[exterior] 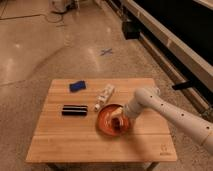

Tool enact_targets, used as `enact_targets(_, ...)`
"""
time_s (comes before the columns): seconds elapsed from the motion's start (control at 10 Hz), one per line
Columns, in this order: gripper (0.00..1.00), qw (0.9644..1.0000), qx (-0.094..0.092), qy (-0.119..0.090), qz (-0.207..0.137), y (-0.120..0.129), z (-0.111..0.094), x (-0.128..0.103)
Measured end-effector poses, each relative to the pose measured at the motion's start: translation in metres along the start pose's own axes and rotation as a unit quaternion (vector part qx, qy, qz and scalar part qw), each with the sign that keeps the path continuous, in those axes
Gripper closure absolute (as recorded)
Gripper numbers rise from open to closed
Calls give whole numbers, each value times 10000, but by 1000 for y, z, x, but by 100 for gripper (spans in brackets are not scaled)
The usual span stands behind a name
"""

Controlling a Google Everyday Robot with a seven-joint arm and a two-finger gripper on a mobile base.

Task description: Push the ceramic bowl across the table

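Note:
The ceramic bowl (107,120) is a shallow orange-red dish with a dark centre, resting on the light wooden table (75,137) right of the middle. My white arm reaches in from the right. The gripper (119,120) is down inside the bowl, over its right half, touching it.
A black rectangular object (74,109) lies left of the bowl. A blue item (77,86) sits at the back left. A white tube-like packet (105,94) lies just behind the bowl. A small dark logo (162,148) marks the front right corner. Polished floor surrounds the table.

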Motion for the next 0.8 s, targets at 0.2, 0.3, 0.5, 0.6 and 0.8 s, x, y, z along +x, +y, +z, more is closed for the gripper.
enact_targets(0.2, 20, 9999, 36, -76, -116, -13, 6, -3)
enact_targets(0.3, 20, 9997, 60, -141, -209, -22, 11, -5)
enact_targets(0.5, 20, 9992, 87, -216, -318, -33, 16, -9)
enact_targets(0.6, 20, 9988, 107, -267, -391, -40, 20, -12)
enact_targets(0.8, 20, 9978, 157, -359, -534, -55, 26, -16)
